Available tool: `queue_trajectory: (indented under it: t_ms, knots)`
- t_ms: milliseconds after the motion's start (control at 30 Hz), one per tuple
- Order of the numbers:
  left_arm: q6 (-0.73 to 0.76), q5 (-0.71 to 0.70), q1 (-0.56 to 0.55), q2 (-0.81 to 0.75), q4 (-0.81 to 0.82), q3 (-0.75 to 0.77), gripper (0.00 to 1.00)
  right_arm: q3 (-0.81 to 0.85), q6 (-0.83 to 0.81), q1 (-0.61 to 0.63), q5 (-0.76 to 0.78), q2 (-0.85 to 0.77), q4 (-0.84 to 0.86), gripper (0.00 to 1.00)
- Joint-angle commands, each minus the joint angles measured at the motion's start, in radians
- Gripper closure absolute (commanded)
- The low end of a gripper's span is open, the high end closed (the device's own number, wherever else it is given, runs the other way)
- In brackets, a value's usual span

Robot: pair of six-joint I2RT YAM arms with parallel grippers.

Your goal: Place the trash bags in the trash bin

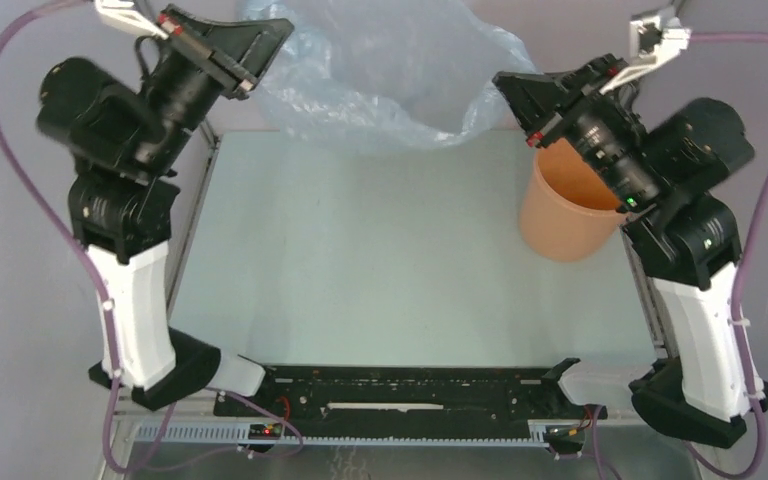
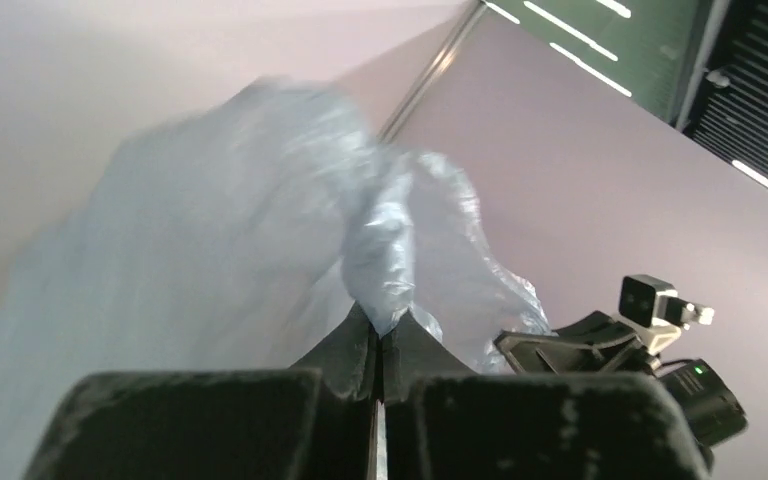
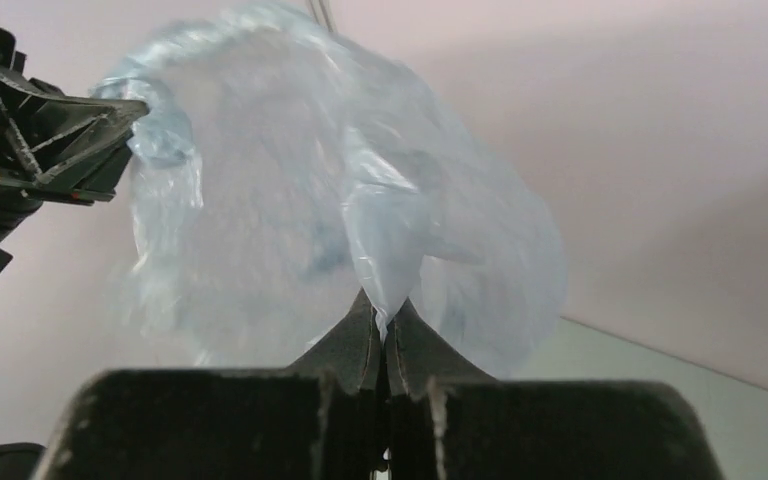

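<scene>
The pale blue-grey trash bag point(image 1: 380, 85) hangs stretched in the air between my two grippers at the far edge of the table. My left gripper point(image 1: 282, 30) is shut on its left edge; in the left wrist view the film point(image 2: 260, 230) is pinched at the fingertips point(image 2: 380, 325). My right gripper point(image 1: 505, 85) is shut on the bag's right edge; in the right wrist view the film point(image 3: 360, 200) is pinched between the tips point(image 3: 385, 325). The orange trash bin point(image 1: 565, 210) stands upright at the right of the table, partly under my right arm.
The pale green table top point(image 1: 390, 260) lies below the bag. A metal rail point(image 1: 195, 220) runs along the left side. A black bar point(image 1: 410, 385) with cables crosses the near edge between the arm bases.
</scene>
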Motion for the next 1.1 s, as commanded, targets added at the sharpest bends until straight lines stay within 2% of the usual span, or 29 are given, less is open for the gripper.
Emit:
queue_trajectory:
  t_ms: [0, 133, 200, 267, 367, 467, 567, 667, 767, 800, 900, 933, 967, 1000, 1067]
  knots:
    - [0.041, 0.035, 0.004, -0.104, 0.037, -0.149, 1.0, -0.125, -0.039, 0.002, 0.009, -0.059, 0.051, 1.0]
    - [0.006, -0.091, 0.006, -0.321, 0.078, -0.756, 1.0, -0.51, 0.01, -0.02, 0.02, -0.16, 0.114, 1.0]
    - [-0.018, -0.069, 0.008, -0.382, 0.083, -1.088, 1.0, -0.718, 0.051, -0.034, 0.004, -0.185, 0.088, 1.0]
    - [-0.047, -0.045, 0.008, -0.414, 0.049, -1.32, 1.0, -0.862, 0.101, -0.039, -0.022, -0.193, 0.033, 1.0]
    - [-0.092, -0.023, -0.011, -0.464, 0.012, -1.542, 1.0, -0.988, 0.15, -0.022, -0.066, -0.212, -0.068, 1.0]
    - [-0.125, -0.036, -0.023, -0.576, 0.058, -1.603, 1.0, -1.017, 0.157, 0.006, -0.053, -0.285, -0.08, 1.0]
    - [-0.109, -0.053, -0.014, -0.572, 0.115, -1.493, 1.0, -0.974, 0.125, -0.011, -0.037, -0.34, 0.027, 1.0]
    - [-0.073, 0.023, 0.022, -0.41, 0.114, -1.199, 1.0, -0.795, 0.076, -0.07, -0.048, -0.272, 0.048, 1.0]
    - [-0.015, 0.079, 0.031, -0.193, 0.003, -0.695, 1.0, -0.475, 0.012, -0.105, -0.06, -0.135, -0.024, 1.0]
    - [-0.003, 0.088, 0.031, -0.125, -0.038, -0.494, 1.0, -0.309, -0.004, -0.107, -0.057, -0.081, -0.056, 1.0]
    - [-0.01, 0.134, 0.031, 0.057, -0.061, 0.06, 1.0, -0.002, -0.032, -0.103, -0.063, -0.006, -0.098, 1.0]
    - [-0.021, 0.139, 0.031, 0.072, -0.035, 0.132, 1.0, 0.047, -0.035, -0.101, -0.069, -0.002, -0.088, 1.0]
    - [-0.024, 0.145, 0.031, 0.057, 0.006, 0.129, 1.0, 0.064, -0.036, -0.1, -0.074, -0.012, -0.066, 1.0]
    - [-0.021, 0.143, 0.03, 0.015, 0.046, 0.055, 1.0, 0.039, -0.034, -0.099, -0.075, -0.035, -0.036, 1.0]
    - [-0.006, 0.083, 0.03, -0.125, 0.12, -0.248, 1.0, -0.128, -0.021, -0.1, -0.073, -0.104, 0.069, 1.0]
